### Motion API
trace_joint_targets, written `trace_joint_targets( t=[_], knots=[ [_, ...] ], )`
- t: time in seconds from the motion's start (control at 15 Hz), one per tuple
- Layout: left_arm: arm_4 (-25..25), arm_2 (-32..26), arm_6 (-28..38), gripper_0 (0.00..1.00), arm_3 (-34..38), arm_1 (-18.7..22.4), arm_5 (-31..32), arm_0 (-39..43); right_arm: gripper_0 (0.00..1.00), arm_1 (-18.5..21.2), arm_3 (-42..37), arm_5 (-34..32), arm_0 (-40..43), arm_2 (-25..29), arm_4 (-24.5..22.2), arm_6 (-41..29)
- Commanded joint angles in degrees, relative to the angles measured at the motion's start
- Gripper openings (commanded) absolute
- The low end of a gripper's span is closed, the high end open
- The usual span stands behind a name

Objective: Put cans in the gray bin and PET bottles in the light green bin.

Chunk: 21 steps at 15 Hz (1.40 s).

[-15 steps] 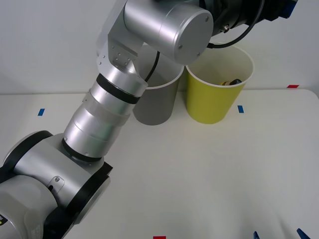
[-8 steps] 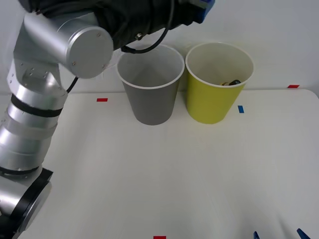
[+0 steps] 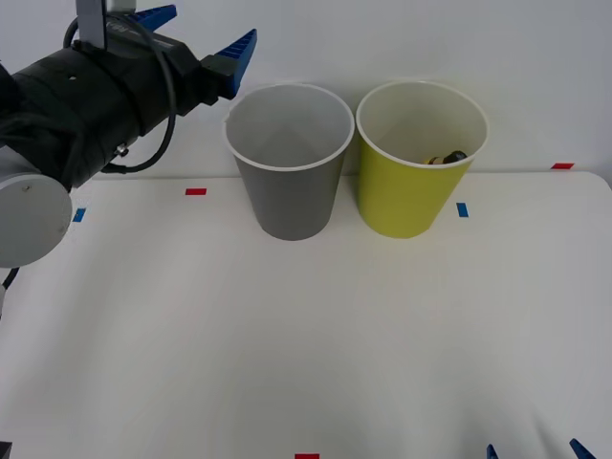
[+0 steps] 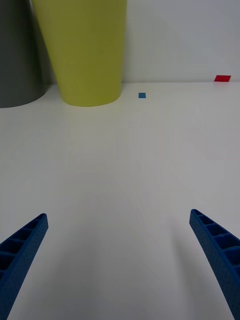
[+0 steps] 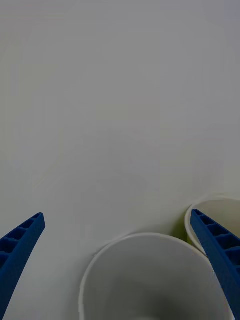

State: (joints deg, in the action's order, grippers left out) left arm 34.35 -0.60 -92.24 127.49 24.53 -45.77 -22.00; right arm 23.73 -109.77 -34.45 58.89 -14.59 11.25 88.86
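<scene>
You see the PET bottle [image 3: 446, 158] only as a black cap and a sliver of yellow above the near rim of the light green bin [image 3: 411, 191]; the bin's wall hides the rest of it. In the right wrist view, the picture's edge cuts off the light green bin's rim, and the gray bin [image 4: 17, 55] shows as a partial wall at the frame's side. The right gripper [image 3: 532, 449] appears in the front view as two blue fingertips at the frame's lower edge, its body cut off. In the left wrist view, the gray bin's lower part runs out of frame, and a blue finger [image 5: 220, 260] covers much of the light green bin's rim.
</scene>
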Motion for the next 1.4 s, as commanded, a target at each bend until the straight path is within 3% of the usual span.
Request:
trace_joint_targets(
  t=[0.07, 0.2, 0.47, 0.73, 1.07, 1.4],
  knots=[
    [-0.5, -2.3, -0.8, 1.00, 9.5, 0.3, 4.5, 14.7, 0.99, 0.0, 0.0, 0.0, 0.0, 0.0, 0.0, 0.0],
    [-0.2, -3.6, -1.0, 1.00, 14.8, 0.0, 5.5, 23.1, 0.99, 0.0, 0.0, 0.0, 0.0, 0.0, 0.0, 0.0],
    [0.0, -4.1, -2.2, 1.00, 22.4, -5.5, 5.4, 36.1, 0.99, 0.0, 0.0, 0.0, 0.0, 0.0, 0.0, 0.0],
    [1.2, -1.6, -3.7, 1.00, 22.5, -11.2, 5.3, 39.1, 0.99, 0.0, 0.0, 0.0, 0.0, 0.0, 0.0, 0.0],
    [2.7, -1.0, -5.5, 1.00, 22.5, -11.2, 6.2, 42.3, 0.99, 0.0, 0.0, 0.0, 0.0, 0.0, 0.0, 0.0],
    [1.8, 4.8, -13.8, 1.00, 15.9, -12.2, 22.2, 49.6, 0.99, 0.0, 0.0, 0.0, 0.0, 0.0, 0.0, 0.0]
  ],
)
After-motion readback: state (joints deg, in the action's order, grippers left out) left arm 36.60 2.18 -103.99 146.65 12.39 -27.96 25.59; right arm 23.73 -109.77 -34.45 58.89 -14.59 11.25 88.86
